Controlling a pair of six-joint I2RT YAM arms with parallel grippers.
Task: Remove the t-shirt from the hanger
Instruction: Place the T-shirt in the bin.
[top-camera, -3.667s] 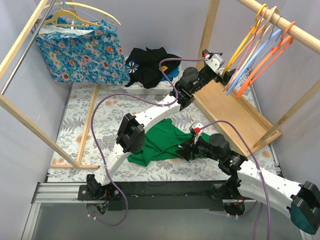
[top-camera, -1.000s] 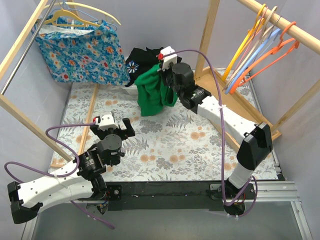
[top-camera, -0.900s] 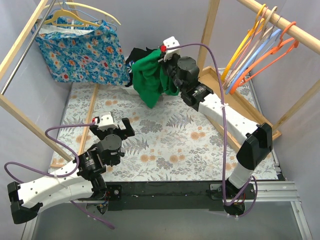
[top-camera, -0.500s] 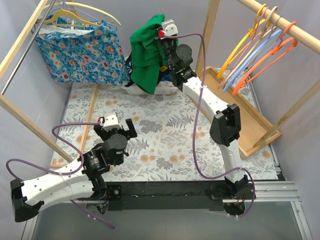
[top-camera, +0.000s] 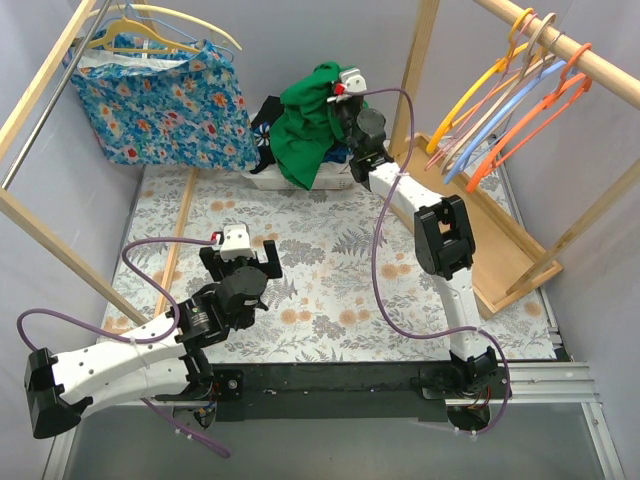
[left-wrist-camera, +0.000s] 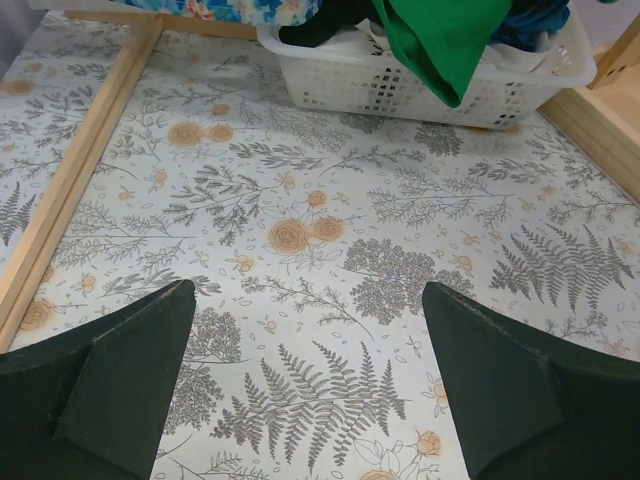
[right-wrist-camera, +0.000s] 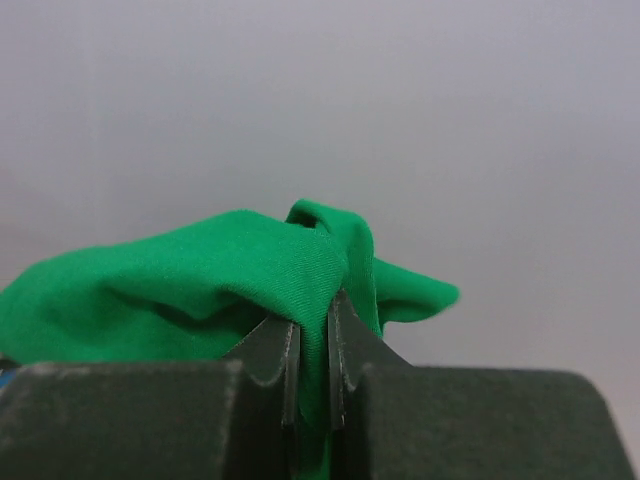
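- Top external view: right pincer (top-camera: 338, 92) clenched on green t-shirt (top-camera: 305, 135), raised over white basket (top-camera: 262, 181) at the table's (top-camera: 330, 290) far side.
- T-shirt bunched, hanging in folds against basket contents.
- Left pincer (top-camera: 243, 262) released, well apart.

Table cover (top-camera: 330, 270), pale with a printed pattern of ferns and orange flowers. White slotted basket (left-wrist-camera: 420, 85) at the far edge of the cover, holding a black garment (top-camera: 275, 125) with a white daisy print and a blue garment (left-wrist-camera: 535, 20) at its right end. Blue floral garment (top-camera: 160, 105) hanging at upper left, beside the basket. Left wooden frame (top-camera: 70, 262), with its base slat (left-wrist-camera: 80, 170) lying flat on the cover. Right wooden stand: upright post (top-camera: 420, 50) rising from a flat base board (top-camera: 480, 235).
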